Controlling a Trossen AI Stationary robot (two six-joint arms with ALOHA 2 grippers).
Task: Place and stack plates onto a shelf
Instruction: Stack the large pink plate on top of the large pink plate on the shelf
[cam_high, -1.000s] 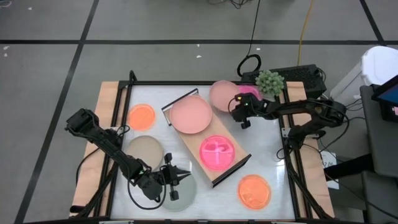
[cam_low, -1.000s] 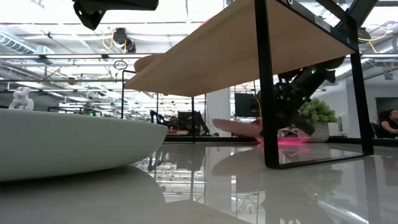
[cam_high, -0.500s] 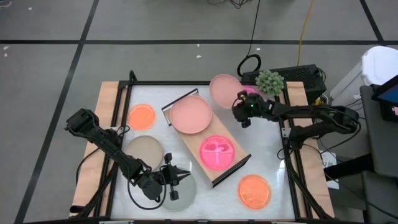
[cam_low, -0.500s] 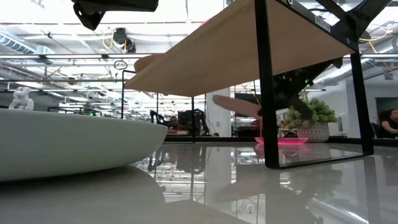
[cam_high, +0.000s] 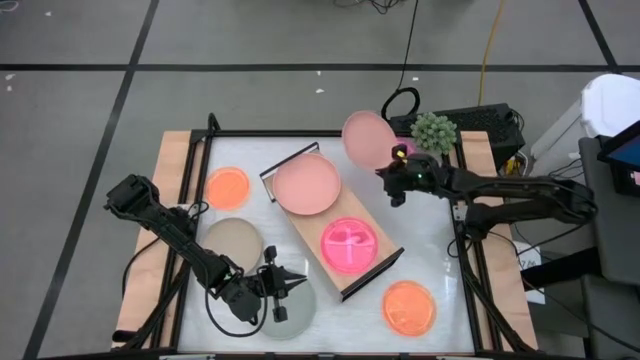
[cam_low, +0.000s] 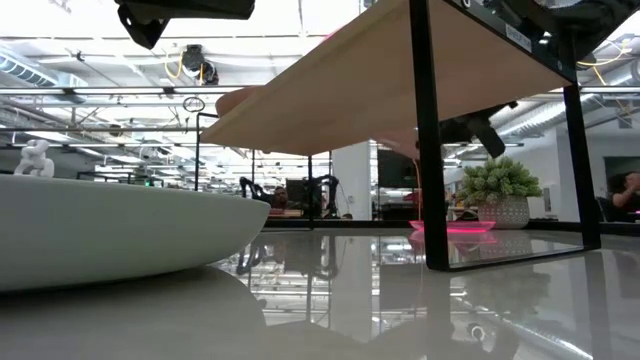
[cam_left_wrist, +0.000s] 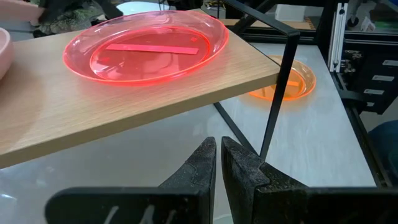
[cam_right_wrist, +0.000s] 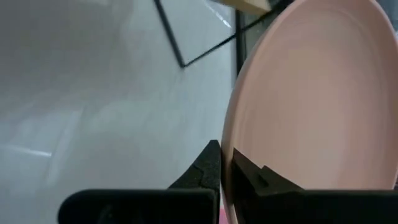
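Note:
My right gripper (cam_high: 393, 172) is near the table's far right, shut on a dusty-pink plate (cam_high: 364, 138) held in the air beside the shelf's far end. The shelf (cam_high: 318, 222), a light-wood board on black frame ends, lies slantwise mid-table. It carries another dusty-pink plate (cam_high: 307, 183) and a hot-pink divided plate (cam_high: 349, 245). My left gripper (cam_high: 296, 285) waits shut over the grey-green plate (cam_high: 298, 310) at the near edge. A beige plate (cam_high: 233, 243) and two orange plates (cam_high: 227, 187) (cam_high: 409, 306) rest flat on the table. My right gripper pinches the dusty-pink plate's rim (cam_right_wrist: 234, 134) between its two fingers, one on the upper face and one beneath. The fingers come from the table's right, roughly level. The plate is lifted clear of the table and tilted, reaching away from the fingers toward the far-left.
A small potted plant (cam_high: 434, 130) and a second hot-pink plate (cam_low: 455, 228) sit at the far right corner, close behind the held plate. A black metal frame (cam_high: 210, 135) borders the table. Dark equipment and cables lie beyond the far edge. In the low view the shelf (cam_low: 370, 80) looms overhead.
My right gripper has risen and shifted slightly right and toward the far edge, keeping its hold. The dusty-pink plate left the table, tipped up at its free side, and now hangs clear at about shelf height. The hot-pink plate behind it is uncovered.

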